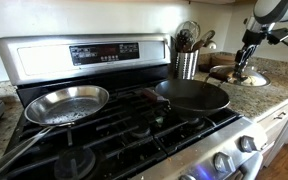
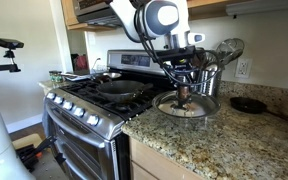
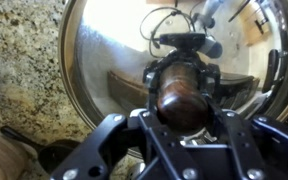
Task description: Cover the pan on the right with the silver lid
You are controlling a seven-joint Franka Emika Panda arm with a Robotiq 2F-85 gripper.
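Observation:
The dark black pan (image 1: 192, 93) sits on the stove's right burner and also shows in an exterior view (image 2: 119, 88). The silver lid (image 2: 184, 105) is held up above the granite counter beside the stove, away from the pan. It fills the wrist view (image 3: 104, 50), shiny, with a dark brown centre knob (image 3: 181, 95). My gripper (image 3: 181, 100) comes down from above, its two fingers pressed on either side of the knob. It shows in both exterior views (image 1: 247, 62) (image 2: 182, 92).
A shiny steel pan (image 1: 69, 102) sits on the stove's left burner. A metal utensil holder (image 1: 187, 62) stands between the stove and the lid, also seen in an exterior view (image 2: 209, 75). A small black skillet (image 2: 249, 104) lies on the counter beyond the lid.

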